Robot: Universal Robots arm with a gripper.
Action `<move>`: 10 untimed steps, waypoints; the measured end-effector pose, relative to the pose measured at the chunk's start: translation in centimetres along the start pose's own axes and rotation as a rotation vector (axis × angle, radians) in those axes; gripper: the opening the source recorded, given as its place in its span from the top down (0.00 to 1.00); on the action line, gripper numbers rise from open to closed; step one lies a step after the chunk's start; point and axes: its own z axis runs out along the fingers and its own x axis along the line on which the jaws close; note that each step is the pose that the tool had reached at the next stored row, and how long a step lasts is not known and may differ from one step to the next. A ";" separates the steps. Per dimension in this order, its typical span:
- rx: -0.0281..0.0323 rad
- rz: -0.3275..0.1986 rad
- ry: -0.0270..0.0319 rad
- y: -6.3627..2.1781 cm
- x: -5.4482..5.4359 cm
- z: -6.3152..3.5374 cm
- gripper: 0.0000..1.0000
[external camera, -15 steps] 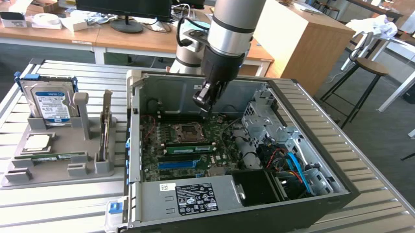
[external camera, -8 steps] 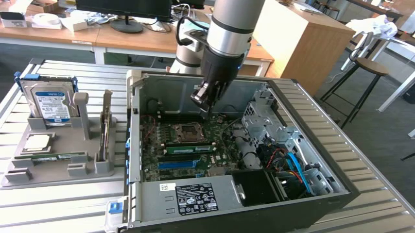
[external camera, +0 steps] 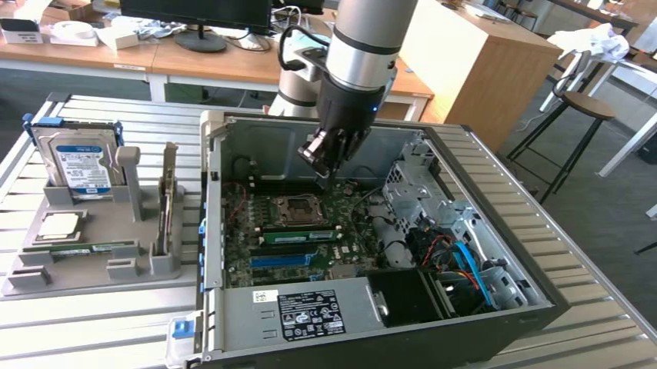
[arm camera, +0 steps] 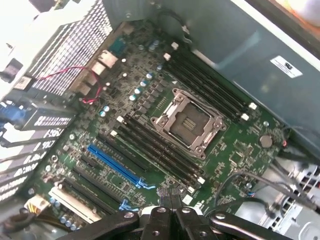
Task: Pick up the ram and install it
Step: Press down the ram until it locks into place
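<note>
A long green ram stick (external camera: 298, 234) with dark chips stands in a motherboard slot just in front of the processor socket (external camera: 301, 206) inside the open computer case (external camera: 482, 323). Another thin green stick (external camera: 98, 247) lies flat in the grey tray (external camera: 88, 288) at the exterior view's left. My gripper (external camera: 328, 178) hangs over the motherboard (arm camera: 125, 75) near the socket's far side, above the board and touching nothing. Its fingers (arm camera: 163, 201) are shut together with nothing between them. The wrist view looks down on the socket (arm camera: 189, 122) and the dark slots (arm camera: 155, 150) beside it.
The tray also holds a blue-labelled hard drive (external camera: 80, 163), a square silver processor chip (external camera: 60, 225) and a thin board standing on edge (external camera: 168, 201). Case walls, a drive cage (external camera: 421, 192) and loose cables (external camera: 451, 254) ring the motherboard. A stool (external camera: 585, 108) stands beyond the table.
</note>
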 end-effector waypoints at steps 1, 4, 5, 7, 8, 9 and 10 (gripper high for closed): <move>0.0007 0.014 -0.0005 0.01 0.0 0.02 0.90; 0.0025 0.050 -0.0016 0.05 0.1 0.08 0.90; 0.0027 0.054 -0.0017 0.05 0.1 0.08 0.90; 0.0027 0.054 -0.0018 0.05 0.1 0.08 0.90; 0.0028 0.054 -0.0018 0.05 0.1 0.08 0.90; 0.0027 0.054 -0.0019 0.05 0.1 0.08 0.90; 0.0027 0.054 -0.0019 0.05 0.1 0.08 0.90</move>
